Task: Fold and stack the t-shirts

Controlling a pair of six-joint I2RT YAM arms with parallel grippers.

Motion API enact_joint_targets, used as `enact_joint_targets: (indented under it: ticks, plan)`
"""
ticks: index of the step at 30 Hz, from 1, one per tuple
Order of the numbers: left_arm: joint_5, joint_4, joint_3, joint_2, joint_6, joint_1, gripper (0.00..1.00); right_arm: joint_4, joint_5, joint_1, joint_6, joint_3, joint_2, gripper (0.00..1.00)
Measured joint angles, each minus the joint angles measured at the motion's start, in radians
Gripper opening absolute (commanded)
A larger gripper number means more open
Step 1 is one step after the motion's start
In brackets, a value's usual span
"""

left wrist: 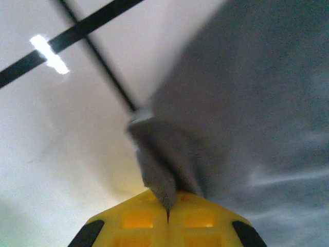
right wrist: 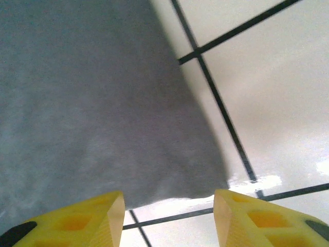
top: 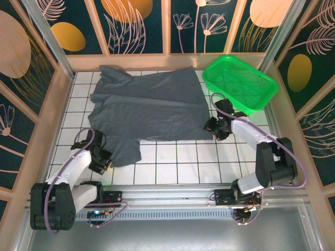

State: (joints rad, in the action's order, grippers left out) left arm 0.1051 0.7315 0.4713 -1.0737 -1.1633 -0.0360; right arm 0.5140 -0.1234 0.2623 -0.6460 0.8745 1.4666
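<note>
My left gripper [left wrist: 168,208] is clamped on a t-shirt [top: 149,107] corner, right gripper [right wrist: 169,208] apart at the other hem corner — shirt spread, nothing folded yet

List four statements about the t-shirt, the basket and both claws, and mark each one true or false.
1. The left claw is shut on a bunched corner of the t-shirt. True.
2. The right claw is clamped on the t-shirt. False: it is open, with the shirt's corner lying on the table just ahead of it.
3. The t-shirt lies inside the green basket. False: it is spread on the table beside the basket, which holds nothing.
4. The green basket sits at the table's far right corner. True.
</note>
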Motion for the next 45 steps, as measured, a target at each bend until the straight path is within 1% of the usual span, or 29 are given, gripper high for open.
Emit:
enact_joint_targets:
  ticks: [5, 9, 18, 20, 21, 23, 26, 28, 29, 34, 41, 45]
  plan:
    - [0.011, -0.036, 0.061, 0.022, -0.019, 0.000, 0.00, -0.010, 0.026, -0.015, -0.056, -0.013, 0.005, 0.44]
    - [0.022, -0.050, 0.104, 0.049, -0.040, 0.000, 0.00, -0.025, 0.028, -0.015, -0.094, -0.024, 0.025, 0.42]
    - [0.030, -0.050, 0.106, 0.069, -0.062, 0.000, 0.00, -0.033, 0.035, 0.002, -0.097, -0.028, 0.130, 0.41]
    - [0.030, -0.050, 0.106, 0.067, -0.062, 0.000, 0.00, -0.031, 0.045, 0.009, -0.100, -0.021, 0.132, 0.40]
    - [0.030, -0.050, 0.107, 0.065, -0.062, 0.000, 0.00, -0.031, 0.049, 0.014, -0.101, -0.019, 0.135, 0.38]
    - [0.030, -0.050, 0.107, 0.063, -0.062, 0.000, 0.00, -0.024, 0.066, 0.021, -0.108, -0.014, 0.143, 0.31]
    - [0.030, -0.051, 0.107, 0.062, -0.062, 0.000, 0.00, 0.007, 0.085, 0.022, -0.121, 0.002, 0.158, 0.15]
    - [0.030, -0.051, 0.108, 0.061, -0.062, 0.000, 0.00, -0.006, 0.074, 0.027, -0.123, 0.017, 0.173, 0.04]
    - [0.030, -0.050, 0.109, 0.061, -0.062, 0.000, 0.00, -0.011, 0.073, 0.031, -0.123, 0.027, 0.178, 0.01]
    - [0.029, -0.025, 0.131, 0.084, -0.103, 0.000, 0.00, -0.024, 0.080, 0.048, -0.117, 0.036, 0.185, 0.00]
    - [0.049, 0.121, 0.120, 0.298, -0.249, 0.000, 0.00, 0.014, 0.102, 0.080, -0.084, 0.031, 0.168, 0.00]
    - [0.043, 0.247, 0.112, 0.384, -0.287, 0.000, 0.00, 0.023, 0.109, 0.100, -0.067, -0.007, 0.130, 0.00]
